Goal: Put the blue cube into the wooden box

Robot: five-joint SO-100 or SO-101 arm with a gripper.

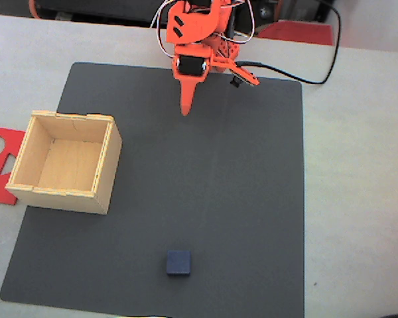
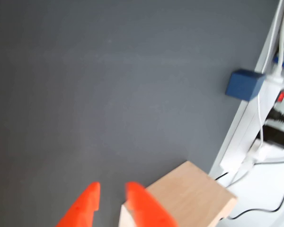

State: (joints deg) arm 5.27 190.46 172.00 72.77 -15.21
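Fingers [image 2: 111, 201] stand narrowly parted and empty near the far mat [image 1: 252, 165] edge, well apart from the blue cube [image 1: 178, 262] lying near the front edge and the open-topped wooden box [image 1: 66, 161] at fixed-view left, apparently awaiting approach.

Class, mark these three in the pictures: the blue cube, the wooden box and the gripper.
blue cube [image 1: 178, 262], fixed view, middle of its top face.
wooden box [image 1: 107, 167], fixed view, on its right wall.
gripper [image 2: 112, 198], wrist view, the gap midway between its two orange fingertips.
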